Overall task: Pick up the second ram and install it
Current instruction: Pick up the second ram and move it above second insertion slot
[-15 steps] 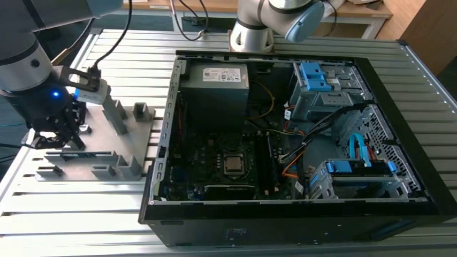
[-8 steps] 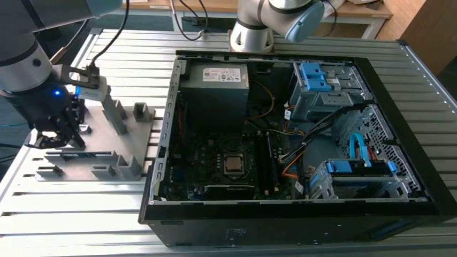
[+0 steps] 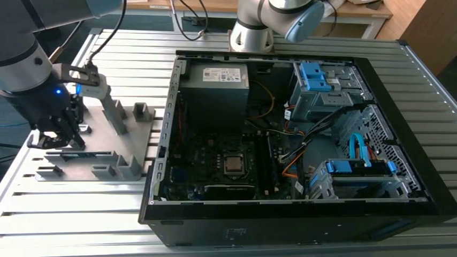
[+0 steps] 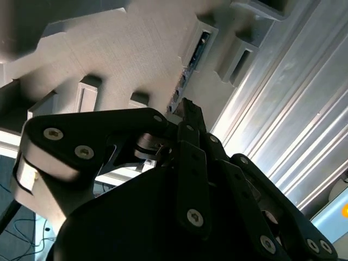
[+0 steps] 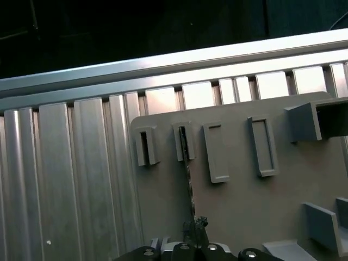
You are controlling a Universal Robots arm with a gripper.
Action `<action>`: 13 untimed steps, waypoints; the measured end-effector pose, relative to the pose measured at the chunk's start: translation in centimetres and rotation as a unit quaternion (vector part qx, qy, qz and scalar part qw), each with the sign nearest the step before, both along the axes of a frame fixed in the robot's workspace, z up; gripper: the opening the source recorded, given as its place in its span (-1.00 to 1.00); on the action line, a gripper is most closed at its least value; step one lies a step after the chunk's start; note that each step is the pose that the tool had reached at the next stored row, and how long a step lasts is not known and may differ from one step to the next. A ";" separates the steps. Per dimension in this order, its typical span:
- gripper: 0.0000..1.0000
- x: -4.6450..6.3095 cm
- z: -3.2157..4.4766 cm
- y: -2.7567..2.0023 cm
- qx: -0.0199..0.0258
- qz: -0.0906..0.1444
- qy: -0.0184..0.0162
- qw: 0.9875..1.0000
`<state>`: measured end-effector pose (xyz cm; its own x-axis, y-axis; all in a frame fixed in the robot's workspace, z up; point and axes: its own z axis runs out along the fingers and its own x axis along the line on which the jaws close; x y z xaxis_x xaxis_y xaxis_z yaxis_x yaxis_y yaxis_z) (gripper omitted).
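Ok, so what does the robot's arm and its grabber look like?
The arm is a fat round tube, grey up high and black lower down, with a small blue light glowing on it. A thin black cable runs down beside it. The gripper is black, built from flat jointed bars pinned with shiny silver screws, and it narrows to a slim tip.

Nothing can be read in any view. The pale label (image 3: 222, 75) on the power supply (image 3: 214, 96) carries print too small to make out.
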<state>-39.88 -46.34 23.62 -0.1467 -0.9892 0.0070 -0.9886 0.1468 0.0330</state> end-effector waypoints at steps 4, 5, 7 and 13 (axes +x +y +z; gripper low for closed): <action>-0.80 0.0 0.00 0.00 0.000 0.016 0.000 1.000; -0.80 0.0 0.00 0.00 0.000 0.021 0.000 1.000; -0.80 0.0 0.00 0.00 0.000 0.029 0.000 1.000; -0.80 0.0 0.00 0.00 0.000 0.054 0.000 0.999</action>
<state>-39.88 -46.34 23.62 -0.0399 -0.9992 0.0070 -0.9987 0.0401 0.0330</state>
